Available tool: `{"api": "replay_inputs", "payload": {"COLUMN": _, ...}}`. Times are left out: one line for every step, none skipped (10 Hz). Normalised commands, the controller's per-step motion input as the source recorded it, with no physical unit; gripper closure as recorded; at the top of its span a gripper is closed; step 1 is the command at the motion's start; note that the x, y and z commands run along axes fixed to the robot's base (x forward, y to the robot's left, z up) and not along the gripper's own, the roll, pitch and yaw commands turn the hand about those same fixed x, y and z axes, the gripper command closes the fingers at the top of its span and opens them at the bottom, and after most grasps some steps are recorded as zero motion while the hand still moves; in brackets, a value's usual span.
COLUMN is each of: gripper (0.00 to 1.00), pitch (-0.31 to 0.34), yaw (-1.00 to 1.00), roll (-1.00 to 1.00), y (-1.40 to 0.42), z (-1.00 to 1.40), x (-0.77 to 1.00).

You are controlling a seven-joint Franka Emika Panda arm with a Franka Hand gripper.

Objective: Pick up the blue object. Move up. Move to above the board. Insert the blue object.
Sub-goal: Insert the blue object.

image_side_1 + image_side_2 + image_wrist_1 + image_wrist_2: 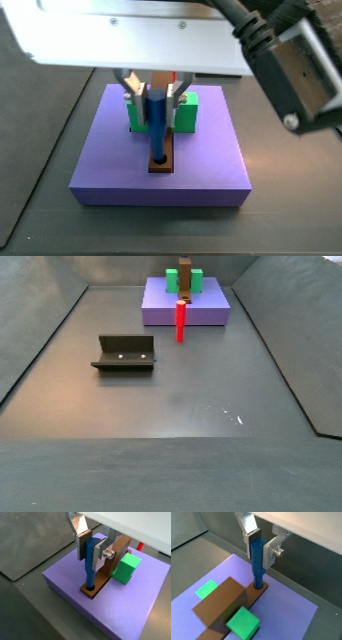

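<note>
- The blue object (pixel 89 564), a stepped dark blue peg with a faceted upper part and a narrower round shaft below, stands upright with its long axis vertical and its lower end in the round hole at the end of the board (pixel 100 582).
- The gripper (pixel 89 548) is above the board's holed end, and its flat silver fingers (pixel 84 537) pinch the upper part of the blue object.
- Both wrist views show the peg's foot meeting the hole; a side view shows the blue object (pixel 158 125) from the front, between the gripper (pixel 156 100) plates, over the brown board (pixel 163 163).
- The board is a long, narrow brown plank passing between two green blocks (pixel 243 623) and lying on a flat lavender-blue slab (pixel 120 170).
- Only a side view shows the wider floor: a dark L-shaped fixture (pixel 124 353) stands well apart from the slab (pixel 207 311), and a red peg (pixel 181 322) stands upright just in front of it; the gripper cannot be made out there.
</note>
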Motion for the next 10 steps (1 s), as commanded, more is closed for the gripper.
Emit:
{"api": "replay_inputs", "payload": {"gripper": 1.0, "pitch": 0.0, "yaw": 0.0, "roll": 0.02, "y": -0.37, "z": 0.0, "x": 0.0}}
{"api": "replay_inputs", "payload": {"gripper": 1.0, "pitch": -0.027, "yaw": -0.14, "roll": 0.0, "y": 0.02, "z": -0.28, "x": -0.15}}
{"api": "replay_inputs", "payload": {"gripper": 1.0, "pitch": 0.0, "yaw": 0.0, "roll": 0.0, "y": 0.0, "z": -0.14, "x": 0.18}}
{"api": "replay_inputs", "payload": {"gripper": 1.0, "pitch": 0.0, "yaw": 0.0, "roll": 0.0, "y": 0.03, "z": -0.07, "x": 0.29}}
{"api": "replay_inputs", "payload": {"gripper": 1.0, "pitch": 0.0, "yaw": 0.0, "roll": 0.0, "y": 0.04, "z": 0.0, "x": 0.23}}
{"api": "replay_inputs", "payload": {"gripper": 1.0, "pitch": 0.0, "yaw": 0.0, "roll": -0.02, "y": 0.07, "z": 0.0, "x": 0.2}}
{"api": "replay_inputs", "payload": {"gripper": 1.0, "pitch": 0.0, "yaw": 0.0, "roll": -0.02, "y": 0.09, "z": 0.0, "x": 0.11}}
{"api": "replay_inputs", "payload": {"gripper": 1.0, "pitch": 0.0, "yaw": 0.0, "roll": -0.03, "y": 0.23, "z": 0.0, "x": 0.0}}
{"api": "replay_inputs", "payload": {"gripper": 1.0, "pitch": 0.0, "yaw": 0.0, "roll": -0.03, "y": 0.15, "z": 0.0, "x": 0.0}}
{"api": "replay_inputs", "payload": {"gripper": 1.0, "pitch": 0.0, "yaw": 0.0, "roll": -0.04, "y": 0.04, "z": -0.01, "x": -0.03}}
